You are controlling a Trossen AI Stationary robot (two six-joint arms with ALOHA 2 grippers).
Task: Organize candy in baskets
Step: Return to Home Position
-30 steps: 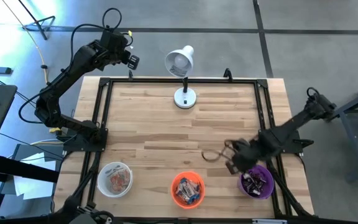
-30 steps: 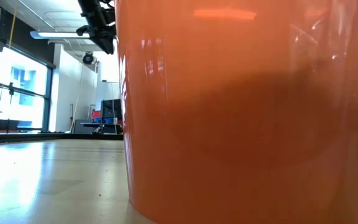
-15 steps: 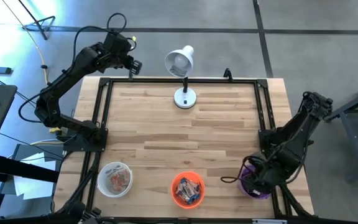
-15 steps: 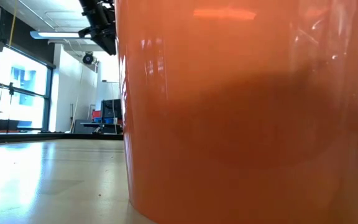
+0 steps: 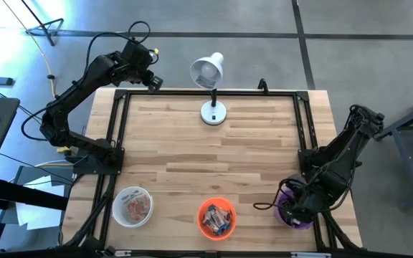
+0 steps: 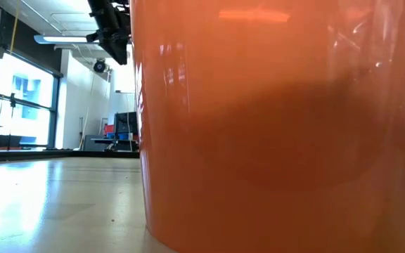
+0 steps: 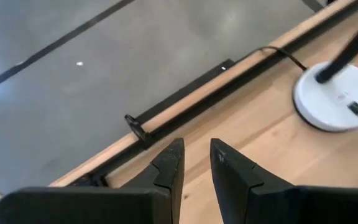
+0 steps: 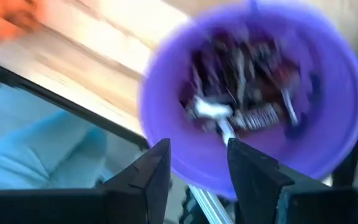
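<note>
All the small shiny wrapped candy [image 5: 216,219] that we can see lies inside the three round baskets along the near edge of the wooden table [image 5: 192,154]. They are the translucent white basket [image 5: 133,190], the bright orange basket [image 5: 216,201] and the purple basket [image 8: 335,115]. We see none loose on the boards, so we judge the sorting done. The right tool [image 8: 197,152] hangs over the purple basket with fingers spread and empty, as fits a drop just made. The left tool [image 7: 196,163] waits at the far left corner, its fingers a narrow gap apart and gripping nothing. It sits well away from the white desk lamp [image 5: 213,112], likely parked out of the way.
</note>
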